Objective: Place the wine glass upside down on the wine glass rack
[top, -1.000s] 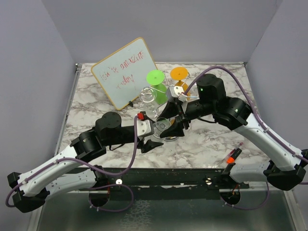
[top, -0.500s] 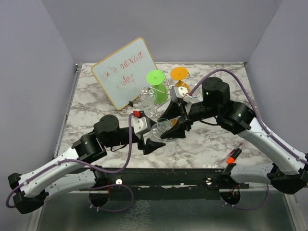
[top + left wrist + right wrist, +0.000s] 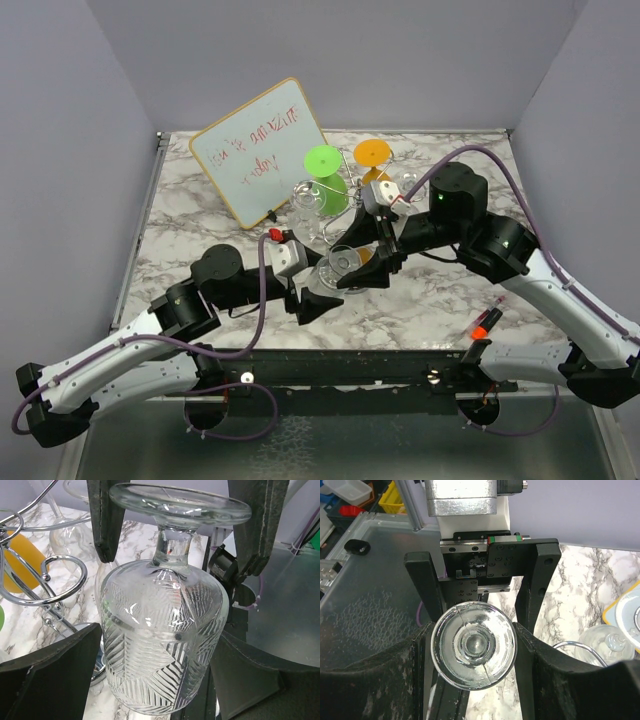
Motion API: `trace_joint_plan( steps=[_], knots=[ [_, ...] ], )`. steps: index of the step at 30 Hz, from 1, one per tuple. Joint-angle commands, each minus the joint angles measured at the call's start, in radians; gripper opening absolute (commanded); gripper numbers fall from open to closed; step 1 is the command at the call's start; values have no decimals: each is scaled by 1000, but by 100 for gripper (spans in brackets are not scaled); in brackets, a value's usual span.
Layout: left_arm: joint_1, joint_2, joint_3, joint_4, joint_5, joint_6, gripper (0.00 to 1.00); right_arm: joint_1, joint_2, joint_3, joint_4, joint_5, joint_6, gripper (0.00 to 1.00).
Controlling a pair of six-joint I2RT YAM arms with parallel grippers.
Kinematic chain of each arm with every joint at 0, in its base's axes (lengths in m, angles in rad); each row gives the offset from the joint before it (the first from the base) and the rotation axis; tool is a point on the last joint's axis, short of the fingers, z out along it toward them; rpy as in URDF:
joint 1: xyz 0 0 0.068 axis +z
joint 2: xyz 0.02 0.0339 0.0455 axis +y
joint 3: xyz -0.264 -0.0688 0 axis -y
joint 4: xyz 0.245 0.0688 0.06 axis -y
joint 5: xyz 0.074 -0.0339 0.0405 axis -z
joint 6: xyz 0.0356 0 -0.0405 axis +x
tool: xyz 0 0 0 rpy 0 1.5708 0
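1. Wine glass (image 3: 165, 645): inverted, foot uppermost, in the air just beside the wine glass rack (image 3: 25, 591), between both grippers.
2. Right gripper (image 3: 472, 645): closed on the glass at foot level, by the look of it. Treat it as your carrier only until the left gripper has the glass.
3. Left gripper (image 3: 160, 672): fingers wide about the bowl; contact cannot be told. Close it to take the glass over.
4. Advice: keep the foot level, slide the stem into a free scroll arm, and avoid the second glass (image 3: 308, 200).

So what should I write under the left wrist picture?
Upside-down wine glass held by the right gripper, left gripper flanking it, rack alongside.
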Motion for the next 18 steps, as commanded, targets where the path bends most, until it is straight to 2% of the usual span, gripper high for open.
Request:
trace_joint_plan(
  steps=[1,2,5,8,10,14,18],
  knots=[
    [2,-10,-18,43,-2,-22,80,7,-22,5,64,-3,14,19],
    [2,-9,-19,52,2,-22,76,7,-21,7,65,-7,13,19],
    [2,-5,-25,69,16,-13,55,7,-20,12,63,-7,13,20],
    [2,-15,-43,85,20,3,44,6,-20,10,58,-2,17,30],
    [2,-27,-62,105,17,6,41,7,-21,3,55,6,24,47],
    [2,-48,-92,133,14,3,36,7,-30,-18,21,24,0,69],
    [2,-47,-109,140,20,5,34,7,-52,-31,36,68,-2,80]
  ],
)
